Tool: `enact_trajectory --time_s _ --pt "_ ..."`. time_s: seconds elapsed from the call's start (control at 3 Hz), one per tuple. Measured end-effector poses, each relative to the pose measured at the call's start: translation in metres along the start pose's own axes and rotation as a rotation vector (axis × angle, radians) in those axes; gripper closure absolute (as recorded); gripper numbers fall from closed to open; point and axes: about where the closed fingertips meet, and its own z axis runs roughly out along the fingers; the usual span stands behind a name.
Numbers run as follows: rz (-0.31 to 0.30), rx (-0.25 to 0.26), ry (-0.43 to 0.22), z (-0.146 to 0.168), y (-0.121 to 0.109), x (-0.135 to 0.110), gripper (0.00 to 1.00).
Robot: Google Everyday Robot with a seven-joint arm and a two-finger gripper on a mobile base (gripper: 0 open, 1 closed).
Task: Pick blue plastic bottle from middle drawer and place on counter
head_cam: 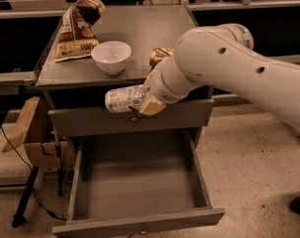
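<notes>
Above the open middle drawer (139, 182) at the frame's bottom, the gripper (148, 99) at centre is clamped on the blue plastic bottle (124, 98), which lies level, pointing left, just below the front edge of the counter (139, 33) beyond.

My claw (145, 97), mid-frame, grips the bottle (123, 98), which lies sideways before the front edge of the table (149, 24), above the open drawer (134, 182) at lower centre. On the table, a bag (77, 31) sits upper left, a bowl (111, 56) right of it, a packet (158, 56) behind my arm (224, 63).
</notes>
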Motion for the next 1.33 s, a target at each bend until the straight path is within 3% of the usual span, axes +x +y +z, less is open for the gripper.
enact_trajectory --time_s 0.33,0.67,1.0,1.33 --pt "0.0 0.0 0.0 0.0 0.0 0.0 1.0" --pt "-0.045 0.058 -0.026 -0.018 -0.021 -0.016 1.0" --pt "-0.104 0.173 -0.001 -0.049 -0.08 -0.038 1.0" --pt "-0.127 0.279 0.029 -0.072 -0.15 -0.044 1.0"
